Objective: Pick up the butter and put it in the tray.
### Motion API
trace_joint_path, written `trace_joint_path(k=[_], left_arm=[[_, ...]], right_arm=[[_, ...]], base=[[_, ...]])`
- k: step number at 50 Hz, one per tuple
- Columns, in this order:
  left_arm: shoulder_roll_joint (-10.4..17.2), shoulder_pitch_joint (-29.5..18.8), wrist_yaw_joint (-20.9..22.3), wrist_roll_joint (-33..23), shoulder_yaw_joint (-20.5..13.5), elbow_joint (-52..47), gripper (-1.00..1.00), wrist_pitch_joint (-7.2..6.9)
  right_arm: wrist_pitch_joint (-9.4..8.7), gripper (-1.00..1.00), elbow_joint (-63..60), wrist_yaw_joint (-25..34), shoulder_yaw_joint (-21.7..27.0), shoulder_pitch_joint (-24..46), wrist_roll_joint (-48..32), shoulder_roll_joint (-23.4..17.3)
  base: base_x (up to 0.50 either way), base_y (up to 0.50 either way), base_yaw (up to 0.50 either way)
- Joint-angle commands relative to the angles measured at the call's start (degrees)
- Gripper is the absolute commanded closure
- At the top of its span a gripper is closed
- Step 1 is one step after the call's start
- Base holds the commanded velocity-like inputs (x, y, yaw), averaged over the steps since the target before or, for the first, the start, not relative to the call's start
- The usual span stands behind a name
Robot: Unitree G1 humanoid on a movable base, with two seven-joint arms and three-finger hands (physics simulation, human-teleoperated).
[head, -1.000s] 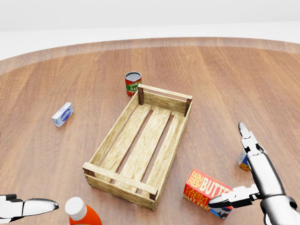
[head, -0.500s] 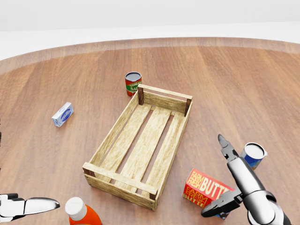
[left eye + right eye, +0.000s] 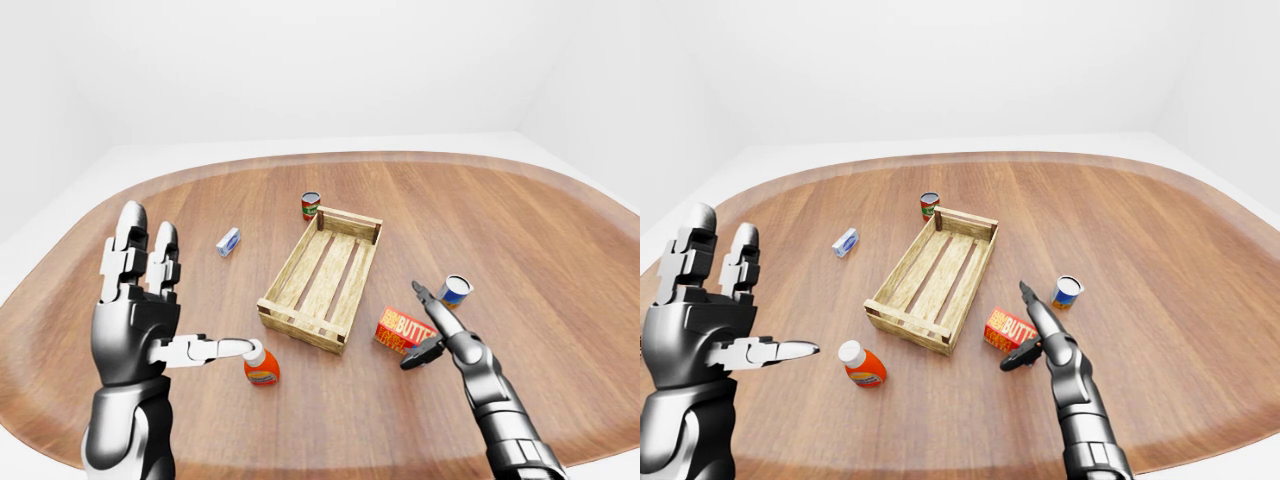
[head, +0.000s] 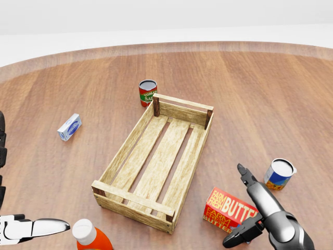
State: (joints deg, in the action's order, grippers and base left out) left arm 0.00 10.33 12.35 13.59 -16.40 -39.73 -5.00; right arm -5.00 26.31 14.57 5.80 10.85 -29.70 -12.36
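Since 0.5 s ago: right hand has dropped lower and nearer the butter in the head view; long finger now points up between butter and blue can, thumb at the box's lower right corner. The can is uncovered. Other items unmoved, camera steady.

Right hand open, fingers spread beside the butter, not closed round it. Left hand raised at left of the left-eye view, open, fingers upright, thumb out toward the orange bottle; whether it touches the cap cannot be told.

Surface: rounded wooden counter, plain white room.

Butter lies flat on the counter, just beside the lower right corner of the tray. Slatted wooden tray holds nothing. Red can stands near its top corner; small blue-white box well left.
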Motion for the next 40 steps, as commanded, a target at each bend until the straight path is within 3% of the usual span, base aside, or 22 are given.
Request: trace_joint_path(k=[1, 21, 27, 40], left_arm=[[0.0, 0.2, 0.0, -0.4, 0.5, 0.5, -1.00, 0.00], [-0.1, 0.4, -0.1, -1.0, 1.1, 0.6, -1.00, 0.00], [-0.1, 0.3, -0.1, -0.8, 0.8, 0.4, -1.00, 0.00], [-0.2, 0.6, 0.0, -1.2, 1.1, 0.4, -1.00, 0.00]], right_arm=[[0.00, -0.98, 8.8, -0.5, -1.0, 3.8, 0.6, -0.9], [0.00, -0.98, 18.6, -0.4, -1.3, 8.3, 0.5, -3.6], [0.00, -0.98, 30.3, -3.0, -2.1, 12.2, 0.7, -4.0], [0.00, -0.97, 40.5, -5.2, -3.1, 15.2, 2.5, -4.1]], base=[[0.00, 0.00, 0.00], [0.00, 0.00, 0.00], [0.00, 0.00, 0.00], [0.00, 0.00, 0.00]])
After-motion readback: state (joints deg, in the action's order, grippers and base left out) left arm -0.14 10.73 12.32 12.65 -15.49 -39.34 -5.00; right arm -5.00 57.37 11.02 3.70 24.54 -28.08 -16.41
